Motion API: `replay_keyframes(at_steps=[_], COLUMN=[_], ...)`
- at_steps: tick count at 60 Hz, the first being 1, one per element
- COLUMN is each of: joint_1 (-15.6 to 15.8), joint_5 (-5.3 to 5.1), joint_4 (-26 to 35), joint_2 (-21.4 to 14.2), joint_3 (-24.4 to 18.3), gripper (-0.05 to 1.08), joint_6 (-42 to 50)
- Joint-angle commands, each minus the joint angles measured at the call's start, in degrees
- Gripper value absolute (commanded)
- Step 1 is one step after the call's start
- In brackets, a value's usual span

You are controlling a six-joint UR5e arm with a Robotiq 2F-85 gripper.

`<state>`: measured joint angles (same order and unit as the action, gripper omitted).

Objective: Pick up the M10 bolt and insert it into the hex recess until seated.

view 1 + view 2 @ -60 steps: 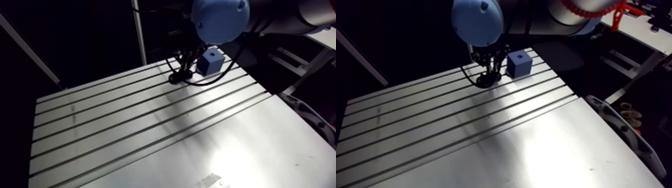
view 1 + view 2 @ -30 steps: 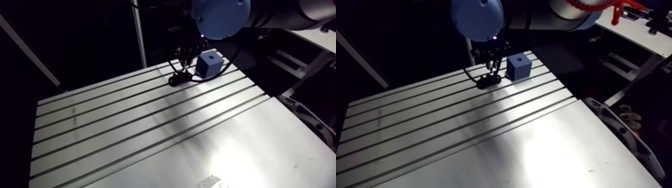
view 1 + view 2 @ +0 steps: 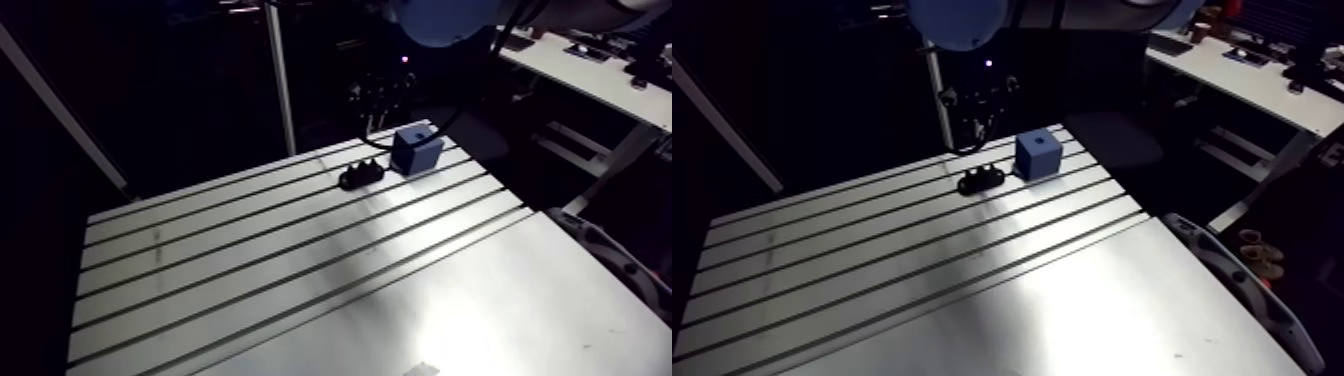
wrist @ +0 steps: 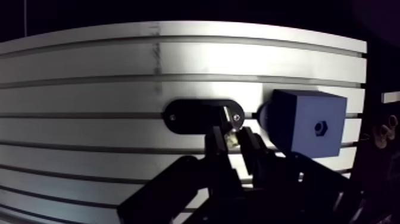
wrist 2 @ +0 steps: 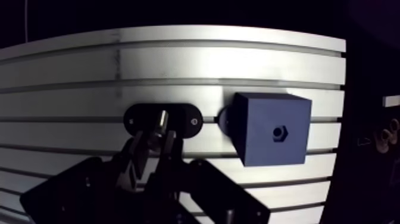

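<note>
Wrist view: jaws pinched on the M10 bolt (image 5: 160, 122), a short grey metal shank held between the two tips and sticking out ahead of them. The bolt is clear of the bench (image 3: 300, 300), lifted, and sits over a black oval plate (image 4: 199, 116) that lies flat on the slotted surface directly under and ahead of the jaws. Two small screw heads show, one at each end of the plate. Just beside the plate stands a blue block (image 4: 309, 122), not touching it as far as can be seen; a dark round part (image 5: 225, 119) sits on the block's side facing the plate. The hex recess (image 5: 278, 132) is a small dark hole in the middle of the block's upper face, nothing in it. Arm view: plate and block are in the upper middle of the frame, near the bench's far edge, block to the right of the plate. The wrist hangs above them from the top edge, dark; the bolt can't be made out there. Bench slots run diagonally from lower left to upper right.
</note>
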<state>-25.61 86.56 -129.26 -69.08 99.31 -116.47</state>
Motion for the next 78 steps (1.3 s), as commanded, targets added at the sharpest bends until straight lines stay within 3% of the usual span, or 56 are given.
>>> replay_keyframes(at_steps=[1,16,31,35,37,38,39,40,41,42,43,44,45,46,47,57,66,78], joint_1=[0.12,-0.14,-0.32,-0.24,-0.15,-0.15,-0.15,-0.15,-0.22,-0.22,-0.24,-0.24,-0.24,-0.24,-0.24,-0.31,-0.33,-0.24], joint_5=[-0.12,0.04,0.98,2.05,3.99,3.99,5.20,5.20,6.28,6.28,7.27,7.27,8.09,8.09,8.73,9.93,12.37,12.80], joint_4=[5.70,16.04,19.93,19.96,19.96,19.96,19.89,19.89,19.73,19.73,19.63,19.63,19.54,19.54,19.53,20.36,23.57,26.76], joint_2=[-2.69,-3.72,-3.57,-3.41,-2.74,-2.74,-2.61,-2.61,-2.22,-2.22,-1.86,-1.86,-1.51,-1.51,-1.08,2.65,5.40,7.85], joint_3=[-1.82,-6.10,-9.55,-10.33,-11.37,-11.37,-11.67,-11.67,-11.94,-11.94,-12.28,-12.28,-12.71,-12.71,-13.37,-17.58,-20.35,-23.60], gripper=[0.85,0.85,0.85,0.85,0.85,0.85,0.85,0.85,0.85,0.85,0.85,0.85,0.85,0.85,0.85,0.85,0.85,0.85], joint_6=[-3.21,-15.20,-23.03,-25.88,-30.06,-30.06,-32.56,-32.56,-35.11,-35.11,-37.50,-37.50,-39.51,-39.51,-41.30,-45.32,-47.53,-47.77])
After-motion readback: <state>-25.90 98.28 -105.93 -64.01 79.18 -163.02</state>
